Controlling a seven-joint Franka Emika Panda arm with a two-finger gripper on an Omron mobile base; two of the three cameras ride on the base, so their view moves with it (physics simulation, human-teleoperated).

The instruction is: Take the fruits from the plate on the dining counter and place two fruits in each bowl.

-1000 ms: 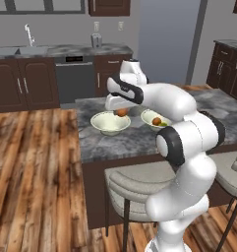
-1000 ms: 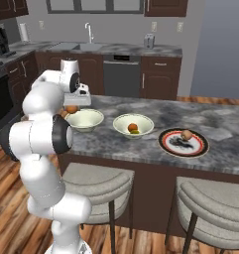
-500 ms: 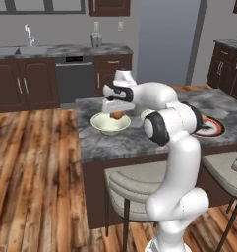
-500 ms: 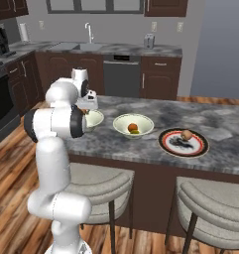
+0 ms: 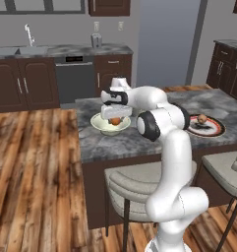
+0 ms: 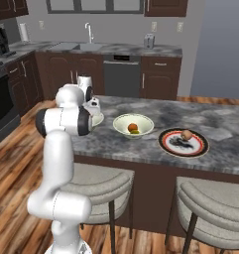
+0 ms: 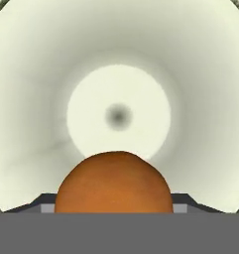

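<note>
One orange fruit (image 7: pixel 114 182) sits clamped between the tips of the hand (image 5: pixel 114 116), which hangs just above the nearer bowl (image 5: pixel 110 124) at the left end of the worktop (image 5: pixel 139 138). The hand view looks straight down into that bowl: its pale floor lies bare beneath the fruit, with a small dark shadow spot near the centre.

The step in hand looks like the release. To do it well, the fruit should go down low over the middle of the bowl's floor, not the sloping wall, so it does not roll or bounce out; the hand seems well centred already. The fingers should part only once the fruit is close to the floor, then the hand should rise straight up before swinging away.

The second bowl (image 6: pixel 133 125) already holds two fruits, one orange and one yellow-green. One reddish-brown fruit (image 6: pixel 187 134) is left on the plate (image 6: pixel 183 143), so this bowl would need that one too.
</note>
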